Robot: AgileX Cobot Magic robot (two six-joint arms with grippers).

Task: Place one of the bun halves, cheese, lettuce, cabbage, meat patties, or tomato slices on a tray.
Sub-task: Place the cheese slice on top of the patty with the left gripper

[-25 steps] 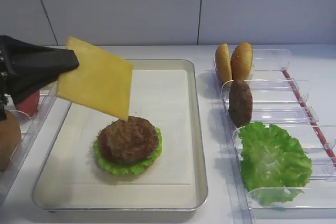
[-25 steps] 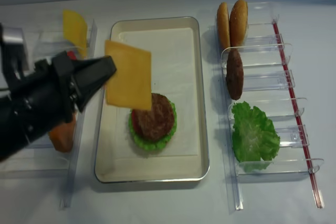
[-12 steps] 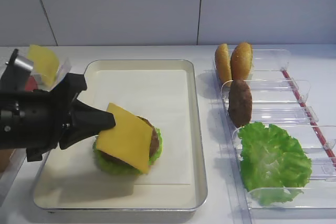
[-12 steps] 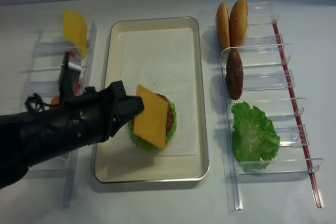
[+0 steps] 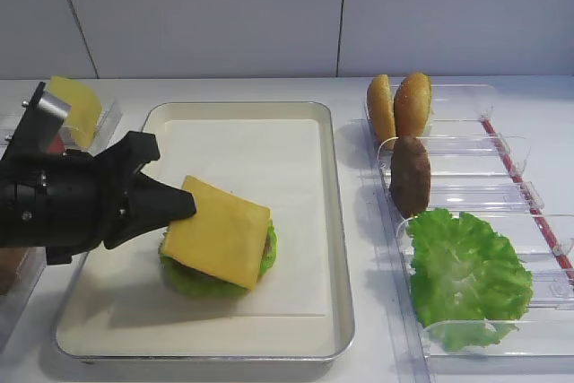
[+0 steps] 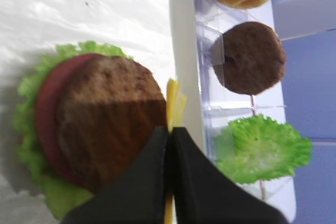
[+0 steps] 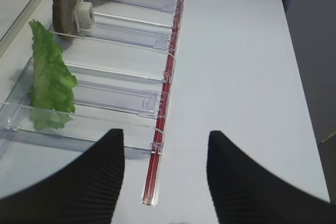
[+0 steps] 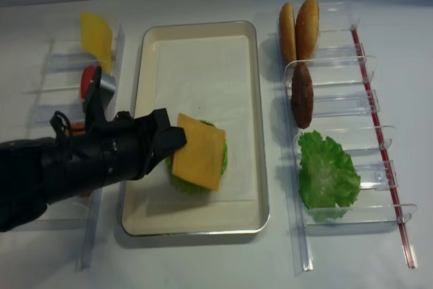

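Observation:
My left gripper (image 5: pixel 182 212) is shut on one corner of a yellow cheese slice (image 5: pixel 217 243). The slice lies almost flat, slightly tilted, over the stack on the cream tray (image 5: pixel 337 221). In the left wrist view the cheese (image 6: pixel 175 102) shows edge-on between the shut fingertips (image 6: pixel 160 139). Beside it are the patty (image 6: pixel 107 119), a tomato slice (image 6: pixel 44 113) and lettuce (image 6: pixel 27 129). From above, the cheese (image 8: pixel 199 153) hides the patty and only a lettuce fringe (image 8: pixel 181 185) shows. My right gripper (image 7: pixel 165 136) is open over bare table, holding nothing.
Clear bins on the right hold two bun halves (image 5: pixel 400 105), a spare patty (image 5: pixel 411 175) and lettuce leaves (image 5: pixel 466 272). Left bins hold another cheese slice (image 8: pixel 96 37) and a tomato slice (image 8: pixel 87 81). A red bin rail (image 7: pixel 157 166) lies under my right gripper.
My left gripper came down and in from above the tray's left side. The cheese went from hanging high and steeply tilted to lying nearly flat over the patty.

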